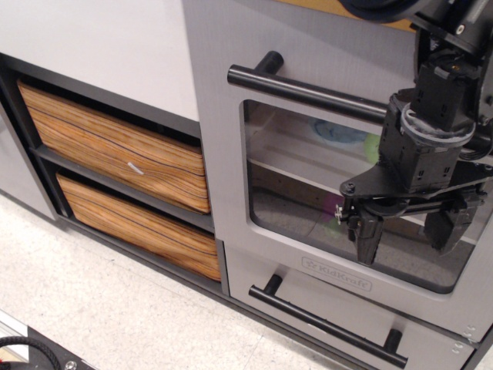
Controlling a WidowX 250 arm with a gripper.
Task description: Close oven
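Note:
The oven's silver-grey door (219, 139) stands upright and flush with the cabinet front. Its thick black bar handle (308, 91) runs across the top, and the clear window (300, 177) shows a grey rack and coloured shapes inside. The KidKraft logo (337, 273) sits under the window. My gripper (404, 231) hangs in front of the window's right part, below the handle. Its two black fingers (367, 237) point down, spread apart, with nothing between them. I cannot tell whether it touches the door.
A low grey drawer with a thin black handle (327, 325) lies under the oven. Two wood-grain drawers (115, 150) sit in a black frame to the left. A white speckled floor (100, 308) lies below. A black cable (31, 351) shows at the bottom left.

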